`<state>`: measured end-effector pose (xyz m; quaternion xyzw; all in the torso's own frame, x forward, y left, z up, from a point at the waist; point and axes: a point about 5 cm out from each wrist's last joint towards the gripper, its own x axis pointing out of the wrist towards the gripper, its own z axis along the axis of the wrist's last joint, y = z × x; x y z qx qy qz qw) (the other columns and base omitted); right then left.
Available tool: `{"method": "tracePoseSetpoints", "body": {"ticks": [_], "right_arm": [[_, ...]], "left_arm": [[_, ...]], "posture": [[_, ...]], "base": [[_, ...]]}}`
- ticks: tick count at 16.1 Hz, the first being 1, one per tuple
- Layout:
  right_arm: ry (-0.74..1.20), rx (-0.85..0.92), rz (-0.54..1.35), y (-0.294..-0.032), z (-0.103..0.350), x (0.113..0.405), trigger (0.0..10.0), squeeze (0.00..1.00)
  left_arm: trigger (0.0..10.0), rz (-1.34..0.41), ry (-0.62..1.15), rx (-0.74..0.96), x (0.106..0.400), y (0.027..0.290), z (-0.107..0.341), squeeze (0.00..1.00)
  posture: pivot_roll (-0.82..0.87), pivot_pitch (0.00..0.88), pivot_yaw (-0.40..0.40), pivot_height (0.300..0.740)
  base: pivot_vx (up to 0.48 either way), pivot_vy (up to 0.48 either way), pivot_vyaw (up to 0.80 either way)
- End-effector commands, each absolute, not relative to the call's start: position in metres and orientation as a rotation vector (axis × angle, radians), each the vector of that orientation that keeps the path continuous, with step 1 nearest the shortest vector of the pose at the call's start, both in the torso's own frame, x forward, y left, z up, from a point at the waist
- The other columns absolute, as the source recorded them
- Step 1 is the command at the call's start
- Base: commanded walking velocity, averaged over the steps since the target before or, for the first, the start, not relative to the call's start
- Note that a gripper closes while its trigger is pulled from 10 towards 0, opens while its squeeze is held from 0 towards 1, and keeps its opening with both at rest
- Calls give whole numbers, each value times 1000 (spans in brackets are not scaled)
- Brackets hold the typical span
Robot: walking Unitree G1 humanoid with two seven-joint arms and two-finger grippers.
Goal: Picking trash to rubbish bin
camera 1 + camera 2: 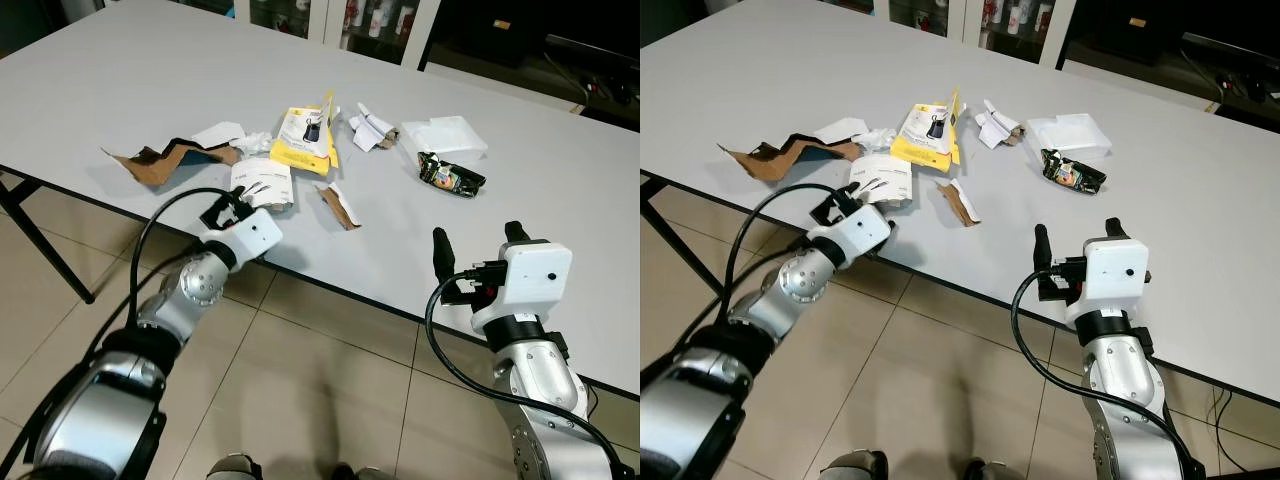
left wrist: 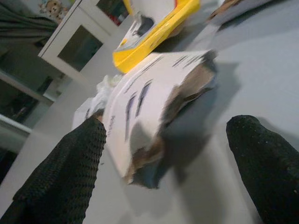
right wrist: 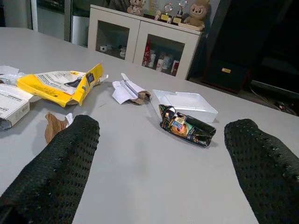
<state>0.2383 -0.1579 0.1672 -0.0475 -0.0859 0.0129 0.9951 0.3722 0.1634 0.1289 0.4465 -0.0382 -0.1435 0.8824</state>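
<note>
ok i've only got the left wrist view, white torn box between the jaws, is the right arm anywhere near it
observer: no, the right jaws are open at the near table edge, well to the box's right.
operator: what are they facing
observer: a crumpled dark wrapper, with a white tray behind it.
operator: anything left of my box
observer: a large torn brown cardboard piece, lying flat.

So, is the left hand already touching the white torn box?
Apart. The left wrist view shows the box between open fingers, with grey table visible beside each.
</note>
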Motion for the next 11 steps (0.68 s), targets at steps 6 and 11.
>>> {"method": "tracePoseSetpoints", "body": {"ticks": [6, 11], "right_arm": [[-167, -62, 20, -158, 169, 235, 10000, 0], [-140, 60, 161, -140, 172, 228, 10000, 0]], "left_arm": [[10000, -239, -85, 998, 379, 168, 135, 0], [10000, -259, -94, 1014, 378, 167, 133, 0]], "posture": [[135, 164, -83, 740], [129, 193, -71, 740]], "base": [[0, 0, 0], [0, 0, 0]]}}
